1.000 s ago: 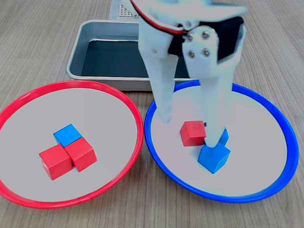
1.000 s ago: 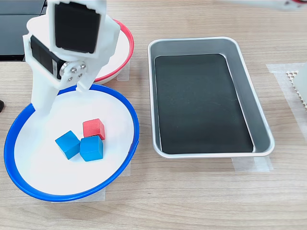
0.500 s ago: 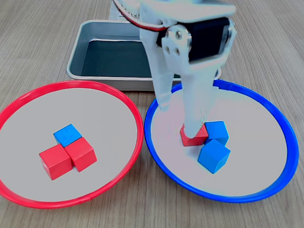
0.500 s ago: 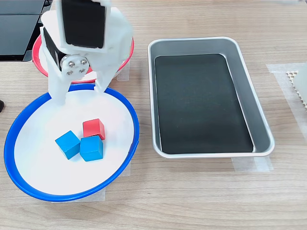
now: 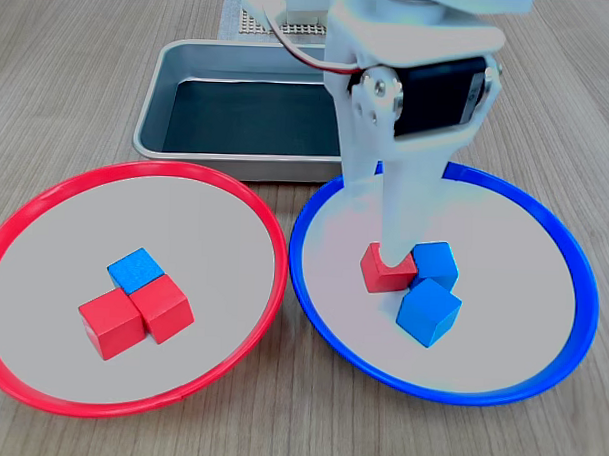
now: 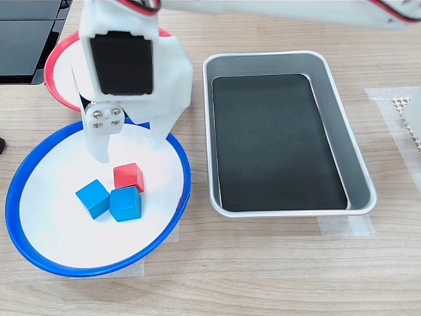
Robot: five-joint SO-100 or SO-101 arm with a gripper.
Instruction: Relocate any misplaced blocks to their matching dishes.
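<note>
The blue-rimmed dish (image 5: 579, 268) (image 6: 11, 201) holds one red block (image 5: 381, 275) (image 6: 128, 176) beside two blue blocks (image 5: 429, 313) (image 6: 125, 203). In the red-rimmed dish (image 5: 276, 249) (image 6: 54, 63) one blue block (image 5: 138, 270) lies against two red blocks (image 5: 111, 324). My white gripper (image 5: 377, 216) (image 6: 129, 150) hangs open over the blue-rimmed dish. One fingertip (image 5: 399, 253) overlaps the red block's top in the first exterior view. In the second exterior view both tips stand just behind that block. Nothing is held.
A rectangular metal tray (image 5: 188, 56) (image 6: 358, 178) with a dark floor lies beyond the dishes in the first exterior view and right of them in the second exterior view. A white mesh piece (image 6: 412, 115) sits at the second exterior view's right edge, a black object (image 6: 26, 33) at its top left.
The gripper has shifted toward the right in both exterior views and settled closer to the red block in the blue-rimmed dish. It stays open. No block has moved.
</note>
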